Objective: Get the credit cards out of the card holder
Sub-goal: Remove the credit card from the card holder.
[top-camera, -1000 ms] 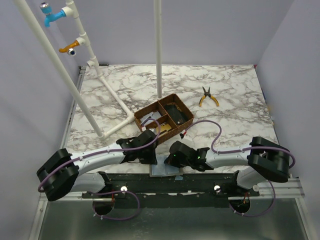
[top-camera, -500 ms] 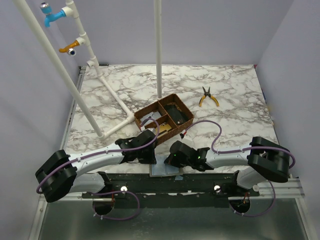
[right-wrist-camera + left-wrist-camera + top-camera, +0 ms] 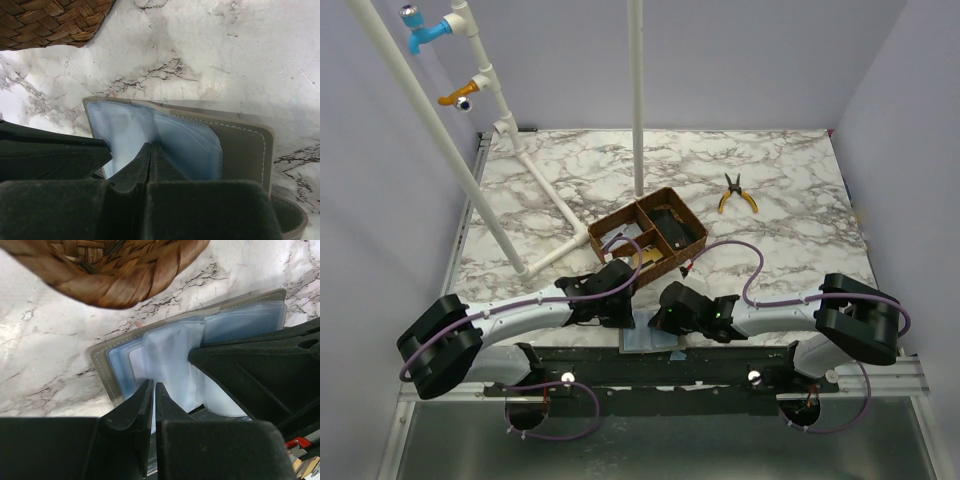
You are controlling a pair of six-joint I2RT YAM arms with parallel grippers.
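Note:
The card holder [image 3: 102,365] lies open on the marble at the table's near edge, grey outside and pale blue inside [image 3: 190,142]. In the top view much of it [image 3: 642,343] shows between and below the two grippers. A whitish credit card [image 3: 170,357] sticks partly out of a pocket. My left gripper [image 3: 152,387] is shut on the card's near edge, and a pale strip shows between its fingers. My right gripper [image 3: 151,146] is shut, its tips pressed onto the holder's inner fold beside the pockets. The two grippers [image 3: 630,318] [image 3: 660,322] nearly touch over the holder.
A brown woven three-compartment tray [image 3: 692,245] stands just beyond the holder, its wall close above both grippers [image 3: 125,280]. Yellow-handled pliers [image 3: 736,194] lie at the back right. A white pipe frame [image 3: 545,190] and a vertical pole [image 3: 637,100] stand behind. The table's front edge is right below the holder.
The left arm's elbow shifted slightly. Both grippers stay on the card holder, and the right arm is still.

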